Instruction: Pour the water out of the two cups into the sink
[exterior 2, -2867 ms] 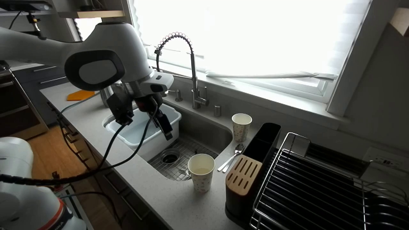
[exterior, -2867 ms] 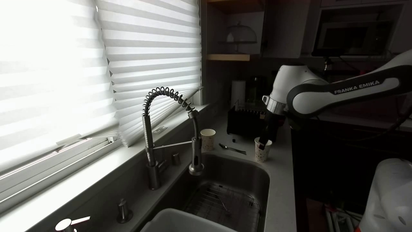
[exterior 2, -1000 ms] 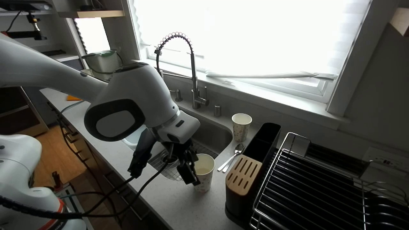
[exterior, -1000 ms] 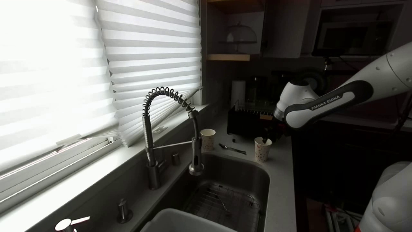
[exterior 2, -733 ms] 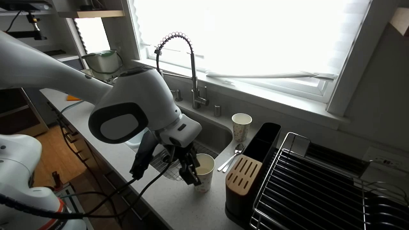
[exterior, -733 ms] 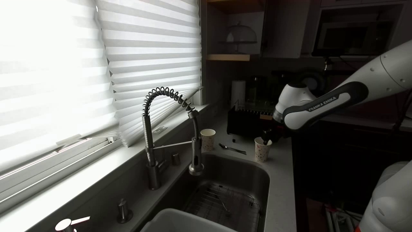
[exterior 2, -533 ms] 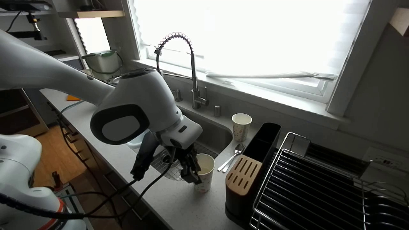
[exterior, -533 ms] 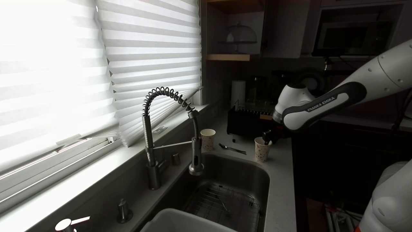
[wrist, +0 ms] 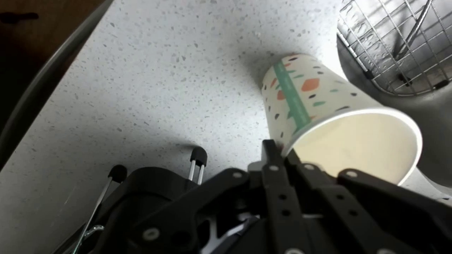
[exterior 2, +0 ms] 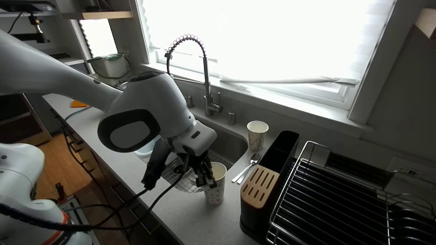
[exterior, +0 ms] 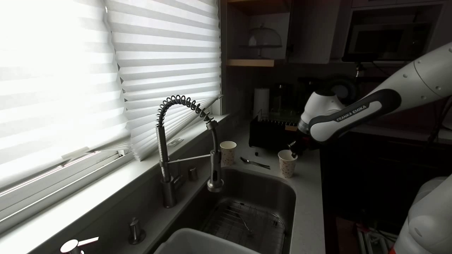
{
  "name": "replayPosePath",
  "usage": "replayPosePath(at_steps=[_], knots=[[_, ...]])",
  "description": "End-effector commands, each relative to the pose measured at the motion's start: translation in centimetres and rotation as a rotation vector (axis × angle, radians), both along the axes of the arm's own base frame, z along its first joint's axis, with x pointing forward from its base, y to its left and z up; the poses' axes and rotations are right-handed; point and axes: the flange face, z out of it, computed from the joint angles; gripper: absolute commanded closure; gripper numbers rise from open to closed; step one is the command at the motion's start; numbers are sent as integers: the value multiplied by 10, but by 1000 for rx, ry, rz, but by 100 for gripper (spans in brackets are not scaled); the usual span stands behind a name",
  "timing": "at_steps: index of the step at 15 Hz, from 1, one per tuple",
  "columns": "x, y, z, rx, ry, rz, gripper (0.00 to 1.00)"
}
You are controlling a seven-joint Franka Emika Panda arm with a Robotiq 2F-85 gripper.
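Two patterned pale paper cups stand on the counter. The nearer cup (exterior 2: 216, 195), at the corner of the sink (exterior: 259, 178), is in my grasp: the gripper (wrist: 281, 150) is shut on its wall at the rim, one finger inside and one outside. In the wrist view this cup (wrist: 317, 86) shows a green stripe and its pale inside; I cannot tell how much water it holds. Its base looks to be on the counter, and it leans slightly. Apart from the gripper, the second cup (exterior: 229, 155) stands upright behind the sink, by the wall under the window.
The arched spring faucet (exterior: 214, 173) hangs over the sink, which holds a wire grid (wrist: 385, 46) and a white tub (exterior: 201, 241). Spoons (exterior 2: 248, 167) lie between the cups. A utensil holder (exterior 2: 260, 187) and a wire dish rack (exterior 2: 337, 190) stand close beside them.
The arm has come down to the nearer cup, and its jaws have closed on the rim. The cup's top has just shifted a little to the left in both exterior views.
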Motion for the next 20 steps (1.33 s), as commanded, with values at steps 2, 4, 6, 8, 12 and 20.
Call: replayPosePath(at_steps=[2,4,6,8,12,20], knots=[[10,9,7,-12,-24,16,99],[22,23,26,-62,-37,66,99],[36,48,50,-136,-45,143,99],[51,79,72,-243,-45,228,99],[72,142,101,-448,-35,382,99],[70,198,114,-791,-44,528,99]])
